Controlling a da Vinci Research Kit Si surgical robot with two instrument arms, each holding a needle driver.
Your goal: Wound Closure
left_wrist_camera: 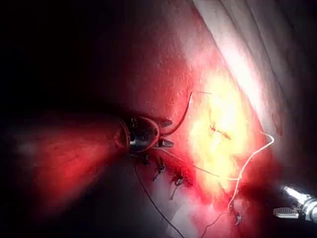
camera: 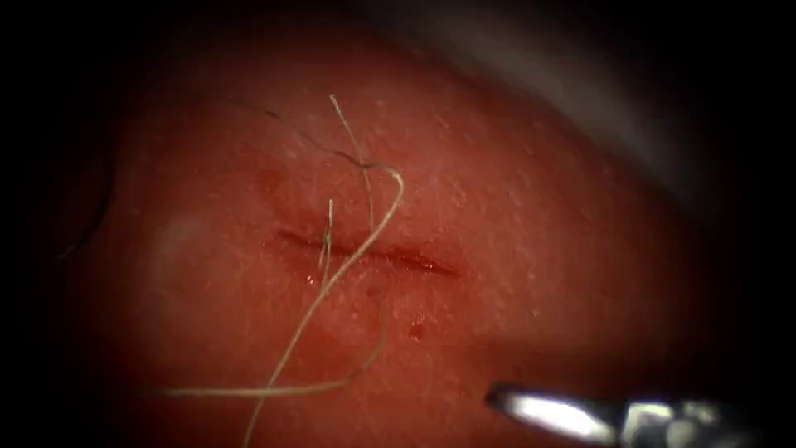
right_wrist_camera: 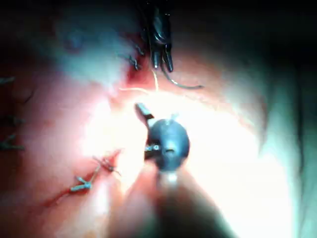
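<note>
The cut (camera: 365, 253) runs across the middle of the tissue (camera: 539, 216) with red fluid along it. Pale thread (camera: 332, 282) loops over the cut and trails toward the near edge; a short end (camera: 328, 220) stands up at the cut. My right tool (camera: 506, 401) hovers near the front right, off the tissue; its jaws (left_wrist_camera: 290, 203) are spread and hold nothing. My left tool (left_wrist_camera: 166, 134) is left of the cut with its jaws apart. The dark curved needle (right_wrist_camera: 183, 85) lies out of the tissue, one end between those jaws; a grip is not evident.
Older stitches (left_wrist_camera: 168, 176) sit in a row beside the left tool, and more stitches (right_wrist_camera: 91, 176) close another cut nearby. A pale cloth edge (camera: 580, 91) borders the tissue at the back right. A dark thread (camera: 307, 137) crosses the tissue behind the cut.
</note>
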